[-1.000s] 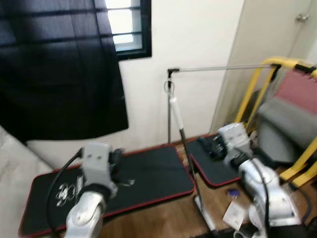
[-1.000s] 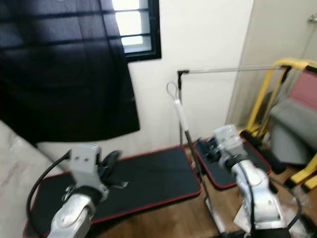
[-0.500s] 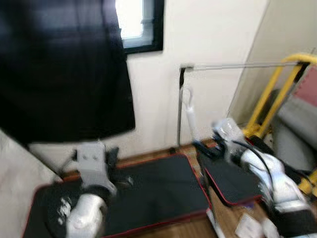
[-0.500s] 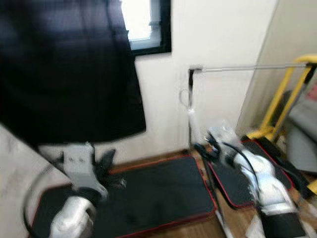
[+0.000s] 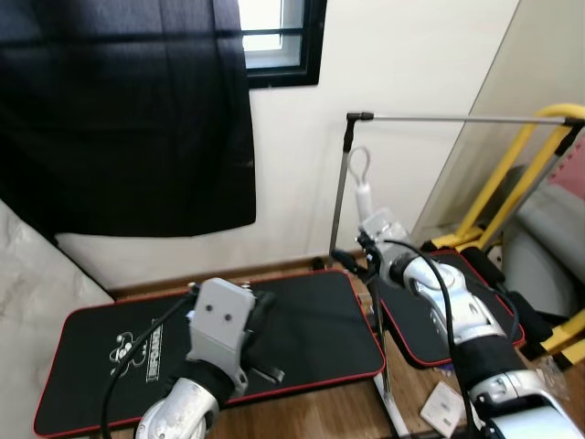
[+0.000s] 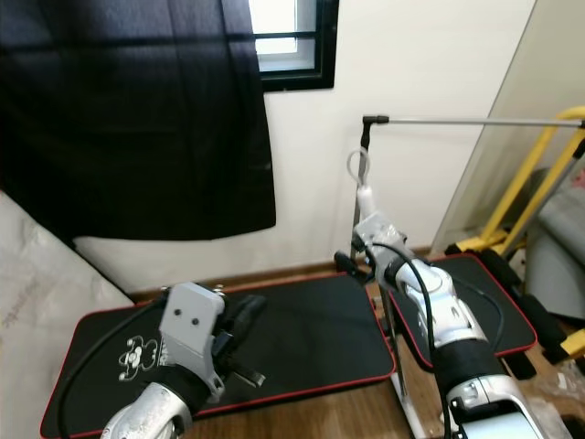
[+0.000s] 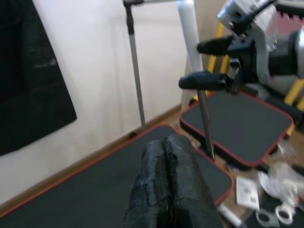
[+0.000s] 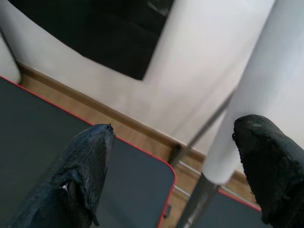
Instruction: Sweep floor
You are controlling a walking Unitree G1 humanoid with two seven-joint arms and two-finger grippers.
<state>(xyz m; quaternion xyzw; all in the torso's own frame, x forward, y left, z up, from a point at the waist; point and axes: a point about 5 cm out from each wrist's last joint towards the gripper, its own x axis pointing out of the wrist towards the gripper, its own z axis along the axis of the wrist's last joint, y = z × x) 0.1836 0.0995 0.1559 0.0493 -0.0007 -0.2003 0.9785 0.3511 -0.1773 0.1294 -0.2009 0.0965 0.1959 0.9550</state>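
Now the right gripper (image 8: 171,166) has jaws wide around the broom handle (image 5: 364,197); left gripper's (image 7: 170,156) jaws pressed together, empty.

Wooden floor (image 5: 320,412) down there, carrying a red-edged black exercise bench: the long pad (image 5: 302,320) by the wall, a smaller pad (image 5: 430,315) beside it, some paper packets (image 5: 443,409) nearby.

Black bench pad (red-edged, white bear print), yellow frame (image 5: 512,155), black curtain (image 5: 128,110).
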